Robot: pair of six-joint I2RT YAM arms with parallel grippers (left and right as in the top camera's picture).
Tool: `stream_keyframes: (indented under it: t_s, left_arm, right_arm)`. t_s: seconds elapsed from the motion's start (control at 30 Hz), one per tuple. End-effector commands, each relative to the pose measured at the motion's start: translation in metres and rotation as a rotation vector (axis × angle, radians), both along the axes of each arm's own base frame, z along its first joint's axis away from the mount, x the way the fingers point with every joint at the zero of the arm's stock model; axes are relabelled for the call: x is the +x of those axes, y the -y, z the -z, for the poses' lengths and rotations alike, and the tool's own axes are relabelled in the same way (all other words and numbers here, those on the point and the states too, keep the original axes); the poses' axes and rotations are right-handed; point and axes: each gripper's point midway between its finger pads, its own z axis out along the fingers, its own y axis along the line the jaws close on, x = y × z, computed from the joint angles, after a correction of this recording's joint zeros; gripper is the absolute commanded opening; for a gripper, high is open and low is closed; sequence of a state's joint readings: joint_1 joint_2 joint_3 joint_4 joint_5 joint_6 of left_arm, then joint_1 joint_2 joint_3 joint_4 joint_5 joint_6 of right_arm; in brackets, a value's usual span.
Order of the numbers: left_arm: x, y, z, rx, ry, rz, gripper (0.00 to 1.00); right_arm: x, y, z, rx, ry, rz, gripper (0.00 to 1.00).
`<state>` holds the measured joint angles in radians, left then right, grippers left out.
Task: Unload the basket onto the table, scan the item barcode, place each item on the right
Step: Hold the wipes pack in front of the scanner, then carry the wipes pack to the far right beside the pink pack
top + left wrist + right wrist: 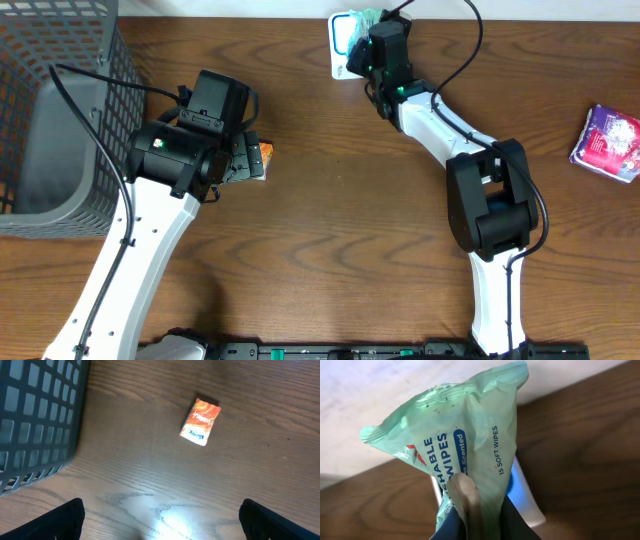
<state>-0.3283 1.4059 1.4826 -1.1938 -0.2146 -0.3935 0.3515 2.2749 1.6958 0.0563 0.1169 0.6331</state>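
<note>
The right claw (470,502) pinches the green wipes pack (470,425) by one end over a white-and-blue pad (524,497) at the worktop's (580,435) far edge, probably presenting its barcode. The left claw (160,527) hangs wide open above an orange packet (201,422).

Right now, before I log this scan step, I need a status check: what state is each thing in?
wipes pack: crumpled, pinched at its lower end.
right end effector: shut on the wipes pack.
left end effector: open, empty.
orange tissue pack: flat on the table, untouched.
purple pack: flat on the table.
basket: upright.
</note>
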Motion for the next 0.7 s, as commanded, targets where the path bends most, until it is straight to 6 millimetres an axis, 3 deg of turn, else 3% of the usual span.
stream_keyframes:
  t_s: [0.0,0.2,0.3,0.4,0.5,0.67]
  left_arm:
    - [0.0,-0.002,-0.004,-0.005,0.012,-0.014,0.98]
    - [0.0,-0.002,-0.004,-0.005,0.012,-0.014,0.98]
    - [0.0,-0.002,-0.004,-0.005,0.012,-0.014,0.98]
    - [0.0,-0.002,-0.004,-0.005,0.012,-0.014,0.98]
    - [0.0,-0.002,-0.004,-0.005,0.012,-0.014,0.98]
    - [0.0,-0.002,-0.004,-0.005,0.012,-0.014,0.98]
  right_arm:
    - [0.01,0.034,-0.03,-0.055,0.032,0.086,0.01]
    - [-0.008,0.127,-0.067,-0.22,-0.049,0.257,0.01]
    - [-0.033,0.188,-0.082,-0.311,-0.127,0.376,0.01]
    - [-0.057,0.236,-0.089,-0.386,-0.211,0.44,0.01]
    - [-0.08,0.279,-0.078,-0.467,-0.33,0.44,0.01]
    - [-0.116,0.327,-0.045,-0.521,-0.529,0.454,0.01]
